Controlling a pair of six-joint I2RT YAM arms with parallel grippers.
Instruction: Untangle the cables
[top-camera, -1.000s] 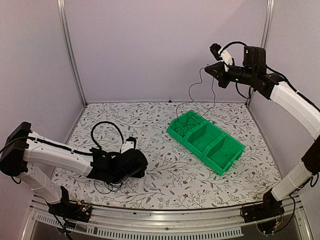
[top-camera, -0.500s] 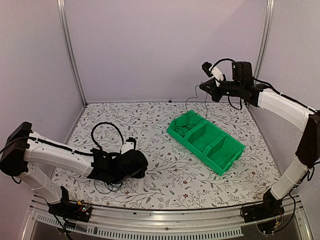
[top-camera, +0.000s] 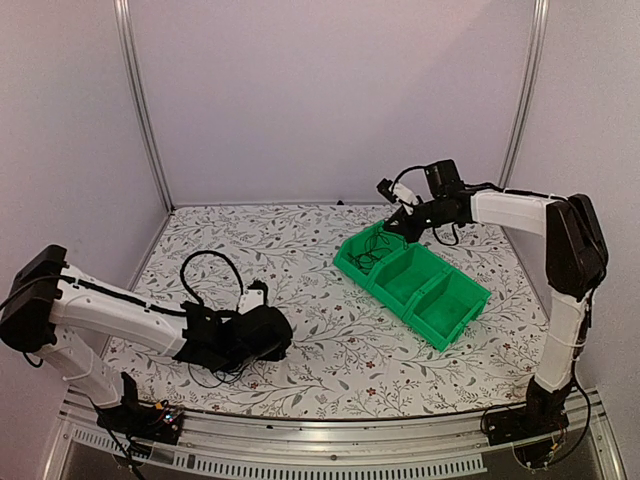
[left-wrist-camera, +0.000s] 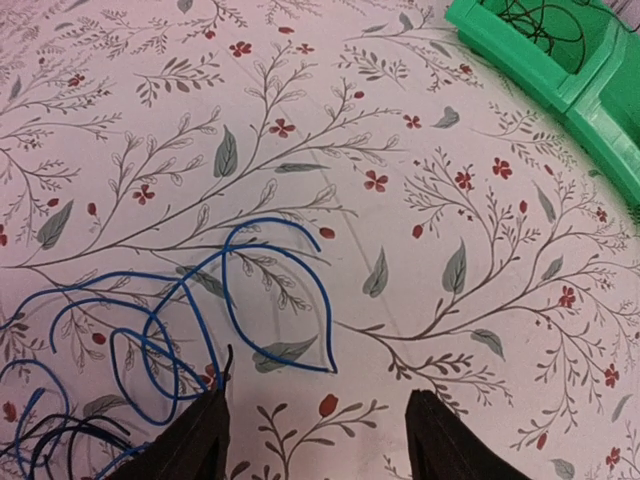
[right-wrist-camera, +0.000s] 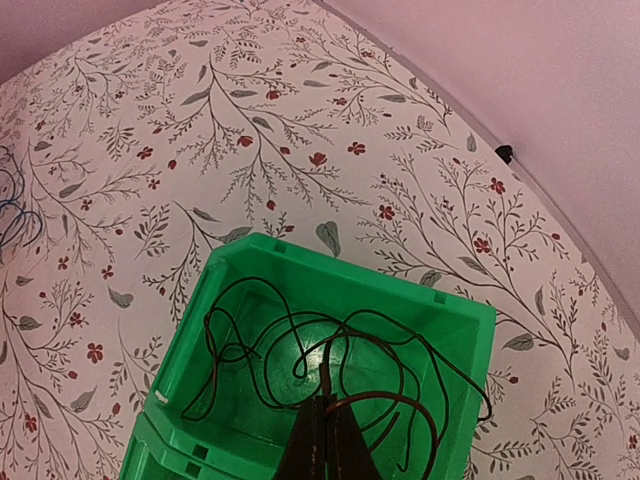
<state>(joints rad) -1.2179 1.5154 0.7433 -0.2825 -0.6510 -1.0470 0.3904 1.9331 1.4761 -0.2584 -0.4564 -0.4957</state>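
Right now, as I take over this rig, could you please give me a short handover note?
Left hand: open, low over the table, holding nothing; blue cable loops lie just ahead, black strands beside them.
Right hand: shut on a black cable coiled in the green bin's end compartment.
Done: that cable is apart from the rest.
Left: release it, then separate the blue and black strands on the table.

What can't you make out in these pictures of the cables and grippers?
- Left wrist view: coils of the blue cable run off the left and bottom edges.
- Top view: left gripper hidden under its own wrist; black cable in the green bin too thin to trace.
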